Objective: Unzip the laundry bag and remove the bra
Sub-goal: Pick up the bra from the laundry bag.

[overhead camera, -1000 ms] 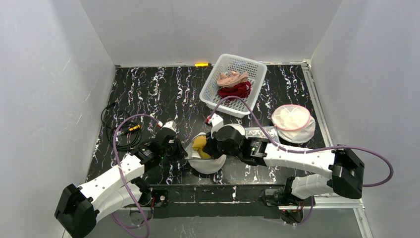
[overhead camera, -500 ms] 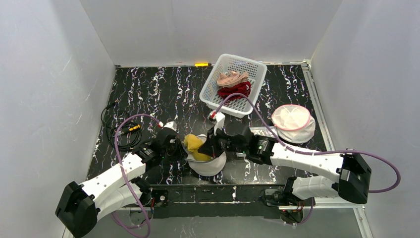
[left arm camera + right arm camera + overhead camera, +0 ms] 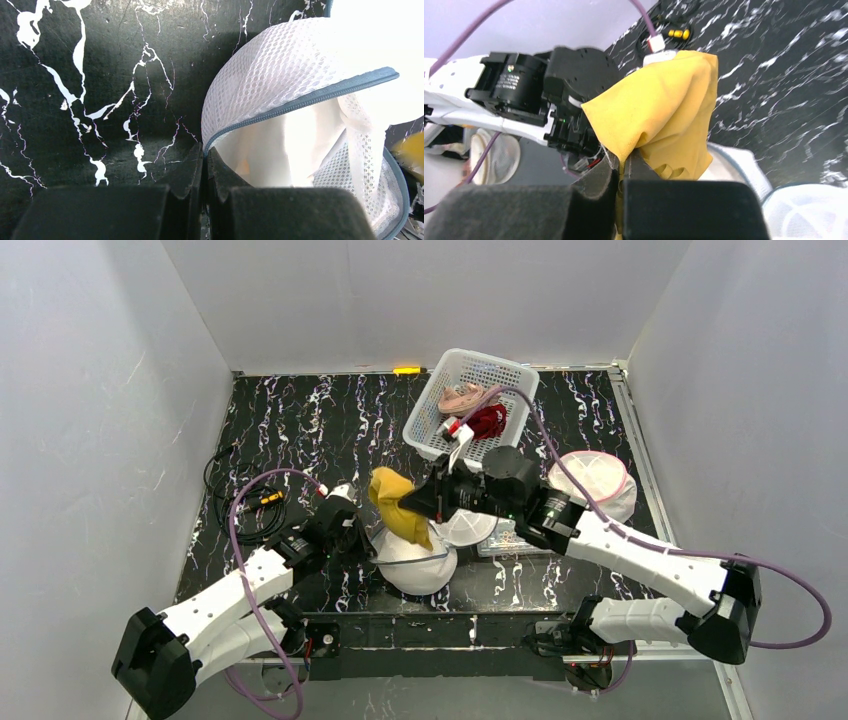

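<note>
**Top external view: yellow fabric bra (image 3: 398, 508) held over the white mesh dome laundry bag (image 3: 415, 560)**

The laundry bag sits on the black white-veined marble surface (image 3: 320, 420), its grey zipper undone and its mouth gaping. At the bag's left edge, the left fingers (image 3: 187, 172) are pressed together on the end of the zipper trim. Just above the bag, the right fingers (image 3: 596, 182) are pinched tight on a fold of the bra. The bra hangs from them with its lower end at the bag's open mouth; whether it touches the mesh cannot be told. Beyond the bag stands a white plastic lattice basket (image 3: 424, 393) holding pink and red garments. Right of the bag lies a second round mesh bag with pink trim (image 3: 590, 480).
</note>
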Controlling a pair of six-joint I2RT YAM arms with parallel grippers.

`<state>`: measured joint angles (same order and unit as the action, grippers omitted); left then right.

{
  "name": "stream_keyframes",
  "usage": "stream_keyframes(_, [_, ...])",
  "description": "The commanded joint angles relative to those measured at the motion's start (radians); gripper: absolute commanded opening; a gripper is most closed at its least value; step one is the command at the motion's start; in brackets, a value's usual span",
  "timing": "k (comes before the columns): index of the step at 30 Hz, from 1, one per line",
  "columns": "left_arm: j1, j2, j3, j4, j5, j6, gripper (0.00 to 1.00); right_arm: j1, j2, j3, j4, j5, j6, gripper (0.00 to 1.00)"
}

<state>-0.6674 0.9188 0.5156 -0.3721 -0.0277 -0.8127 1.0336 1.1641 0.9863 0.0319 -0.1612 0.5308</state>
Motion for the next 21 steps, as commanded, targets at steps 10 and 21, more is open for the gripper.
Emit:
stream_keyframes(10, [0.003, -0.007, 0.091, -0.109, -0.056, 0.002, 0.01, -0.014, -0.006, 0.41, -0.394, 0.595, -0.314, 0.01])
stream_keyframes(21, [0.003, -0.056, 0.14, -0.154, -0.026, 0.002, 0.21, -0.081, 0.206, 0.464, -0.311, 1.029, -0.389, 0.01])
